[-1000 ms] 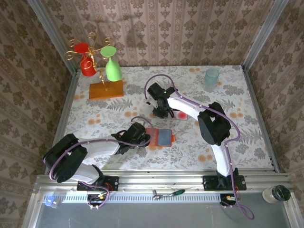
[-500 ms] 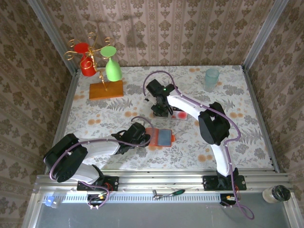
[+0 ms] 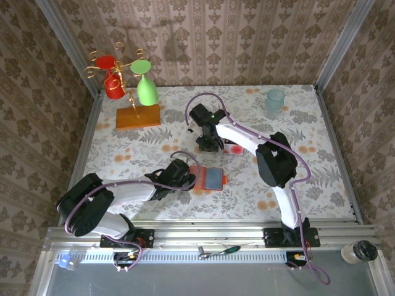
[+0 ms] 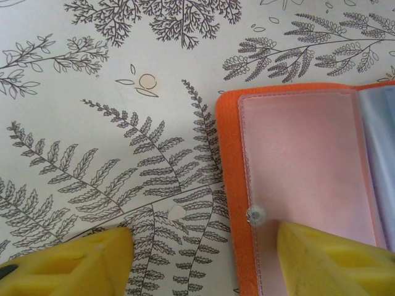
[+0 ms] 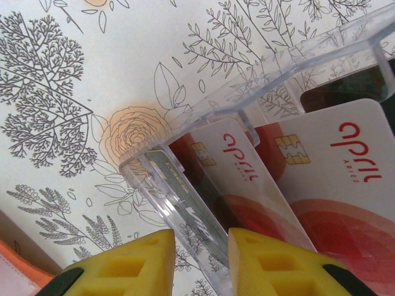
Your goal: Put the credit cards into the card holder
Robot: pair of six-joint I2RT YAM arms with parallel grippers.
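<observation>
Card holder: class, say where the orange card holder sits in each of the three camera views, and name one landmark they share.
Top external: the card holder lies open just below the picture's centre.
Left wrist: it takes up the right side, orange edge and pink pocket.
Right wrist: an orange sliver in the bottom-left corner.
Shared landmark: the leaf-printed table cover.

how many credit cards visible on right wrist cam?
2 for sure, both in the clear slotted stand: right credit card at the frame's right, left credit card beside it. More may be hidden in other slots.
</observation>
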